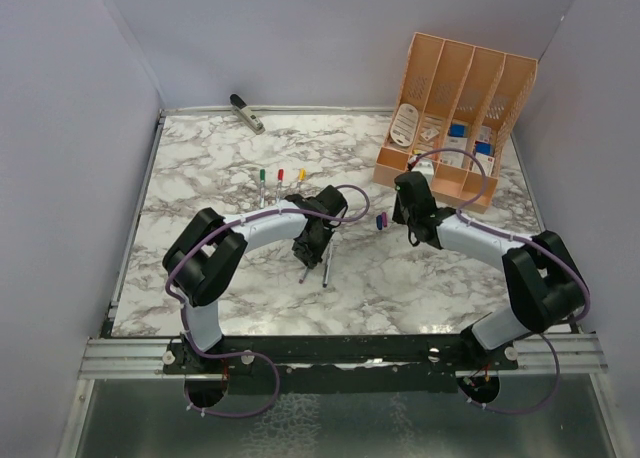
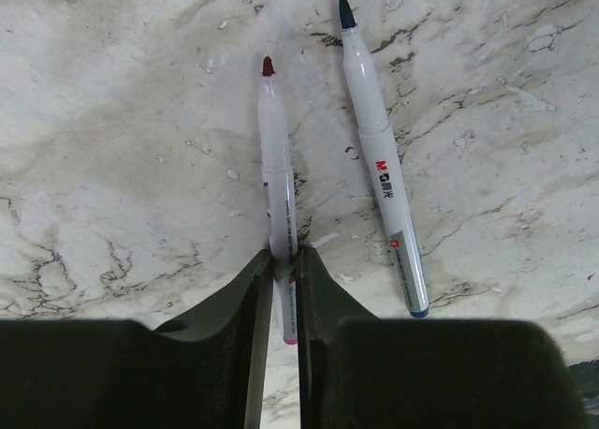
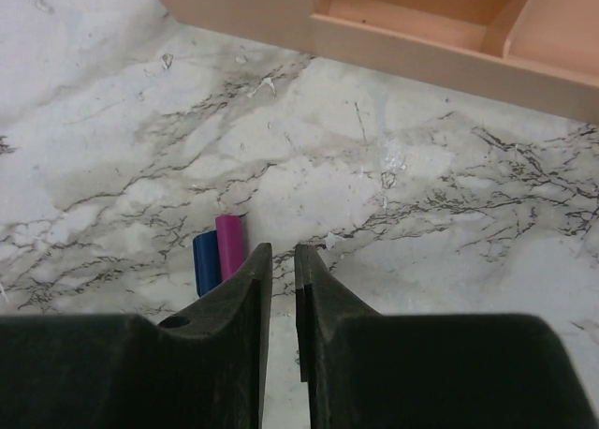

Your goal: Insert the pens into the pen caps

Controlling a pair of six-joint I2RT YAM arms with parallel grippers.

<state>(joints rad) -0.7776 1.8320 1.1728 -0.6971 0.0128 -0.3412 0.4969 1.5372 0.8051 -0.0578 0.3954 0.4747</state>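
Pick-up step; left end effector (image 2: 284, 257) clamps the purple pen (image 2: 277, 157) lying on the counter (image 2: 112, 167); right end effector (image 3: 283, 253), slightly parted and empty, hovers beside the purple cap (image 3: 229, 246); next it should shift over and grasp it.

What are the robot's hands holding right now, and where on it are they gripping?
The left fingers pinch the dark-red-tipped pen near its rear end, with the tip pointing away from them. The right fingers hold nothing.

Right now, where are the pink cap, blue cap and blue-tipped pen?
pink cap (image 3: 229, 246): right wrist view, its side
blue cap (image 3: 204, 263): right wrist view, its side
blue-tipped pen (image 2: 382, 162): left wrist view, mid-barrel
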